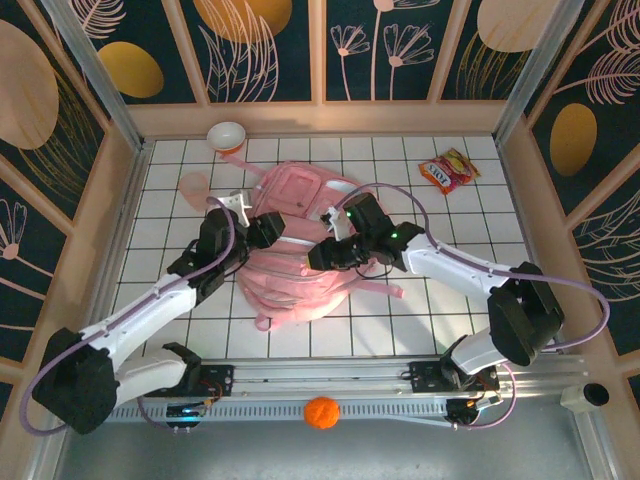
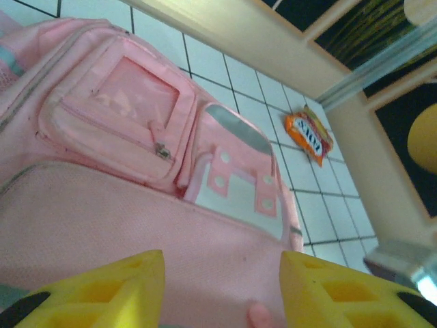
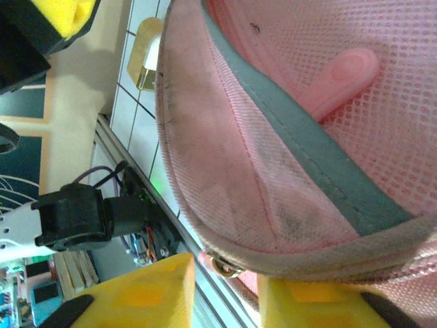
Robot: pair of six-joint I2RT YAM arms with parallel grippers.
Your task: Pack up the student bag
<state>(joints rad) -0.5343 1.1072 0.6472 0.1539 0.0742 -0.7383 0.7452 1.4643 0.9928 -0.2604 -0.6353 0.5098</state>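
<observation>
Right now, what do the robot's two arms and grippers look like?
The left arm and right arm have white links, black joint housings and looping lavender cables. A green light glows near the right wrist. The left gripper and right gripper have blocky yellow fingers with hollow cut-outs.

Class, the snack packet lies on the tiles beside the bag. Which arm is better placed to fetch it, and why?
Probably the right: the snack packet lies on the right arm's side of the student bag; the left gripper would have to cross it.
</observation>
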